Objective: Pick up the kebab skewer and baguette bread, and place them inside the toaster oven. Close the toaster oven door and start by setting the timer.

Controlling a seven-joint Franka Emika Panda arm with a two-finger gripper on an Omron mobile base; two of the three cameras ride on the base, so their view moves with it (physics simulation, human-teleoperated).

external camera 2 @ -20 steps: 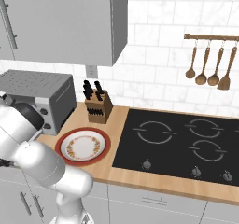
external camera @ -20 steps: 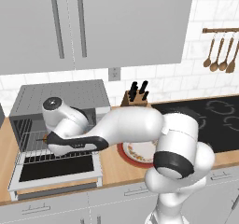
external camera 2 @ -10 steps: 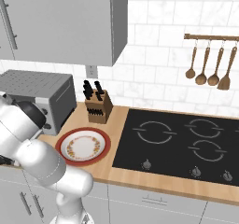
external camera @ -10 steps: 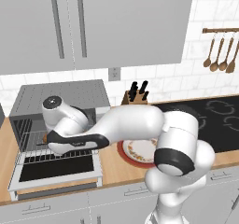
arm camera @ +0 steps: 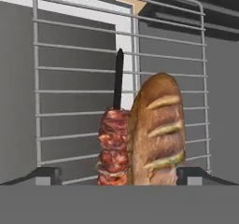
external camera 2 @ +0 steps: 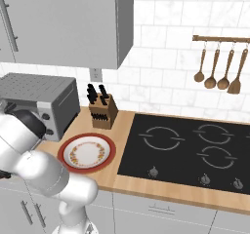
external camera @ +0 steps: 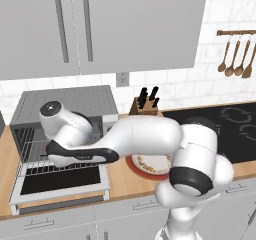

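Note:
In the hand view the baguette bread (arm camera: pixel 158 129) lies on the wire rack (arm camera: pixel 70 69) inside the toaster oven (external camera: pixel 65 104), with the kebab skewer (arm camera: pixel 114 143) right beside it on its left. My gripper (arm camera: pixel 119 175) is open: its dark fingertips (arm camera: pixel 46 174) stand wide apart on either side of the two foods and hold nothing. The left base view has my hand (external camera: pixel 65 151) reaching into the oven's mouth above the toaster oven door (external camera: pixel 60 180), which hangs open and flat. The oven (external camera 2: pixel 44 99) also stands at the left of the right base view.
A red-rimmed plate (external camera 2: pixel 87 152) lies on the wooden counter right of the oven, with a knife block (external camera 2: pixel 102 112) behind it. The black cooktop (external camera 2: pixel 185 150) is further right and wooden spoons (external camera 2: pixel 217 69) hang on the wall. The oven's knobs (external camera 2: pixel 47 123) face front.
My jaws have spread apart from shut to wide. The hand has stayed at the oven's mouth, with hardly any shift of the arm.

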